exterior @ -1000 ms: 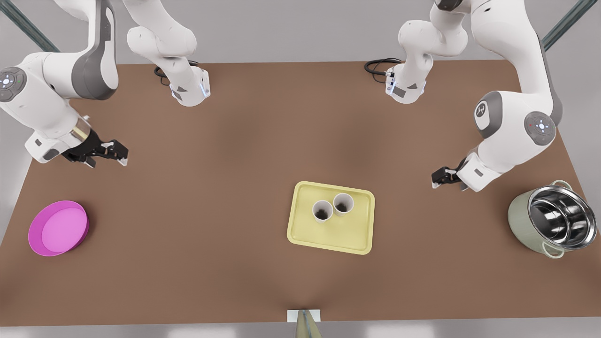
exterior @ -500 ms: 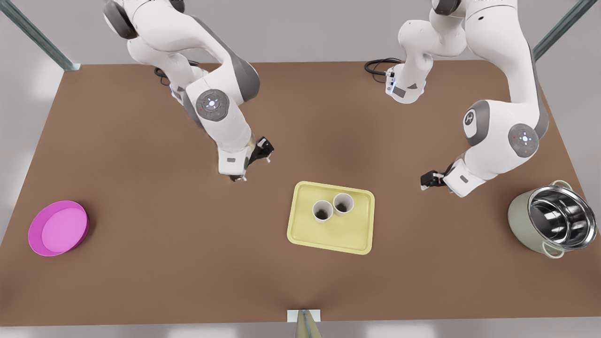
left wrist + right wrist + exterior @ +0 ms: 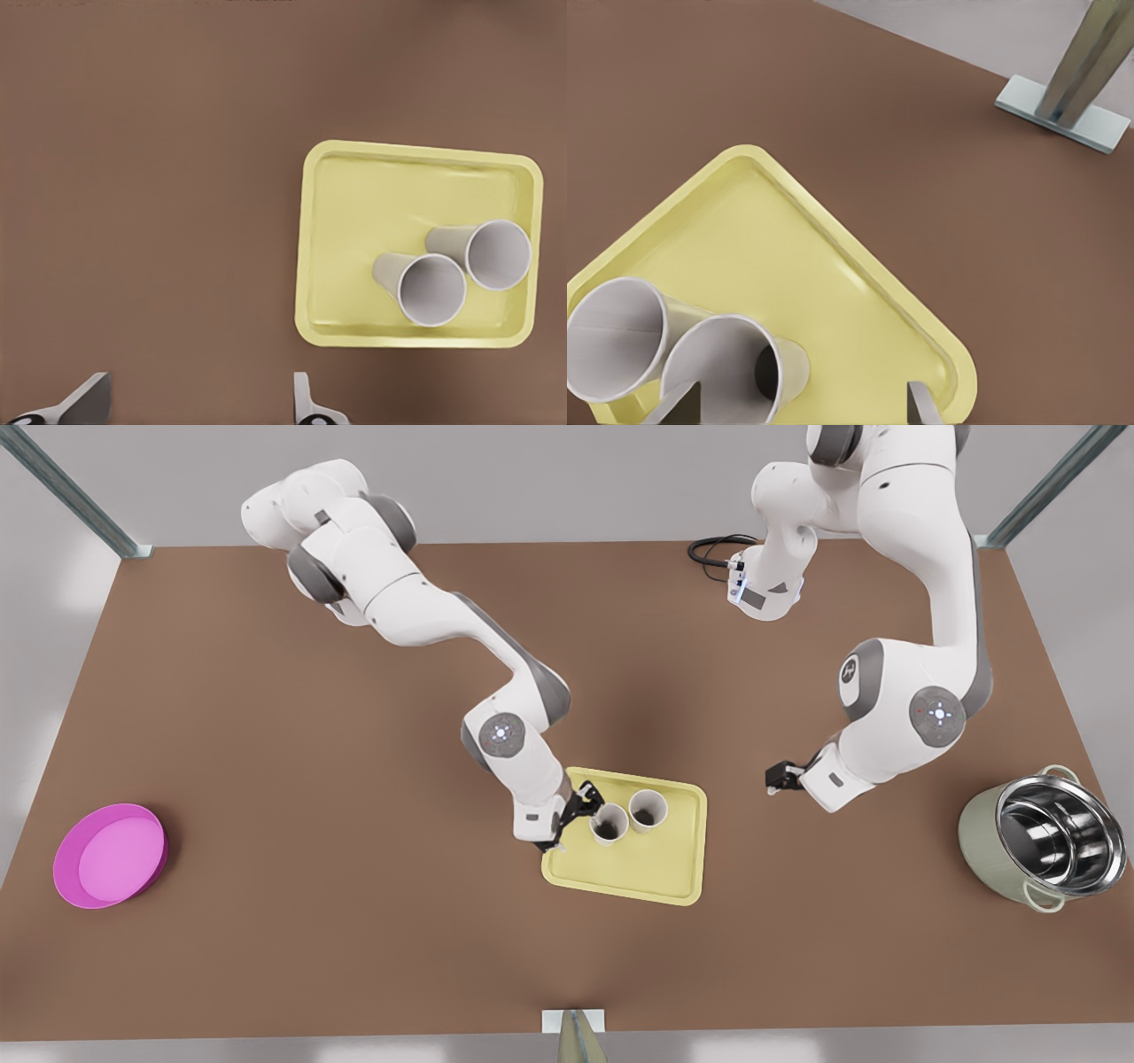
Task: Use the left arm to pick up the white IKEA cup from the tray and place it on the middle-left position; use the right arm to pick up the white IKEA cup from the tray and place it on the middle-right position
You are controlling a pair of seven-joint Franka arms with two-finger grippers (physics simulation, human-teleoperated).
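Overhanging tray (image 3: 620, 879) rim, right gripper (image 3: 580, 810) spread

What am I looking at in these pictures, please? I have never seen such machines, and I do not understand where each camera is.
These are two white robot arms in a simulation. The front view looks down on a brown table. The other two pictures come from cameras on the arms' wrists. On the table lie a pale yellow tray with two white cups, a magenta plate and a steel pot. The right gripper is open beside one cup. The left gripper, also open, hangs beside the tray. Nothing is held.
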